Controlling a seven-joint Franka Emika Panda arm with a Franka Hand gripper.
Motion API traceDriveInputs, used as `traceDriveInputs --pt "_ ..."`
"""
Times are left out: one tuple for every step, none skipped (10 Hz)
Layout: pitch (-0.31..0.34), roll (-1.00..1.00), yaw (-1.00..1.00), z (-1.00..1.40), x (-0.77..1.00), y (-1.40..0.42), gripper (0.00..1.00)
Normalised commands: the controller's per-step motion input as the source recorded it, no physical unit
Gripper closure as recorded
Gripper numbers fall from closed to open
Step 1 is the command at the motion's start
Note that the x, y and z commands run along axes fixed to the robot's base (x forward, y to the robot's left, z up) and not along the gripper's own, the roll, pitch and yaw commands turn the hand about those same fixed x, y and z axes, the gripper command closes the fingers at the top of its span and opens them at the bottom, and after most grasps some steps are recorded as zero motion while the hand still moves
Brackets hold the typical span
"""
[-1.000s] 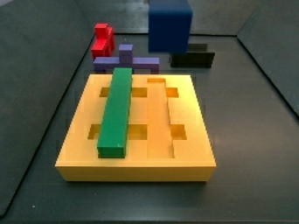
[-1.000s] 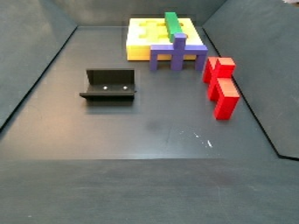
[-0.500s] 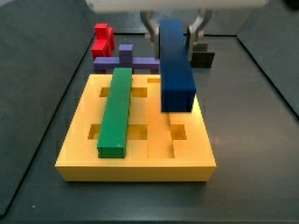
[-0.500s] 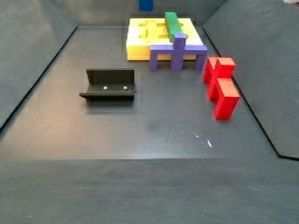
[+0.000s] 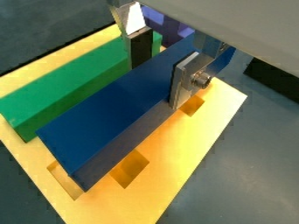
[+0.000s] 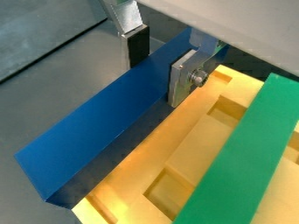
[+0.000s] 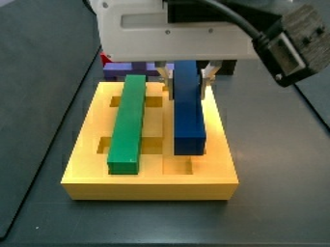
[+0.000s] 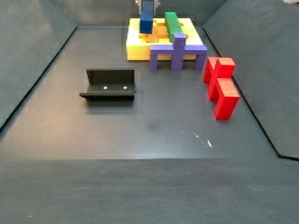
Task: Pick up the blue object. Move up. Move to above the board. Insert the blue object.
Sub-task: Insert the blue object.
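Over the middle of the frame in a side view the gripper (image 7: 188, 69), silver-fingered with dark pads under a white wrist housing, clamps the dark blue object (image 7: 188, 109) above the yellow board (image 7: 150, 177), whose grooves and cut-outs look a deeper orange-yellow. A green bar (image 7: 129, 123) lies on the board's left half, and a purple block (image 8: 176, 54) stands at its edge. At right in a side view one red block stands on the grey floor, with the black fixture (image 8: 110, 86) at centre left

The gripper (image 7: 188, 69) is mostly cut off by the top edge in a side view; its fingers (image 5: 187, 77) clamp the blue bar (image 7: 188, 109). The bar is still above the yellow board (image 7: 91, 174), not yet seated.
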Motion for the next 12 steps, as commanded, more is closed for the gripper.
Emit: traceDriveInputs --pt "-0.070 -0.12 0.00 -0.29 0.00 0.00 1.00" --pt "-0.019 -0.01 0.00 -0.19 0.00 -0.09 1.00" --pt "0.000 0.05 0.01 -0.11 0.00 -0.13 1.00" --pt "0.000 0.10 0.00 -0.10 0.00 -0.14 1.00" --pt "0.000 0.11 0.00 -0.10 0.00 -0.13 1.00" --pt "0.000 0.11 0.01 -0.13 0.00 -0.10 1.00" --pt "0.000 0.11 0.08 -0.14 -0.09 -0.04 1.00" --pt "0.000 0.09 0.19 -0.07 -0.02 -0.05 1.00" --pt "0.000 0.06 0.27 -0.07 -0.03 -0.03 1.00" --pt "0.000 0.00 0.34 -0.04 -0.02 -0.02 1.00" --pt "-0.006 0.00 0.34 -0.05 0.00 -0.01 1.00" --pt "0.000 0.00 0.02 -0.04 0.00 0.00 1.00"
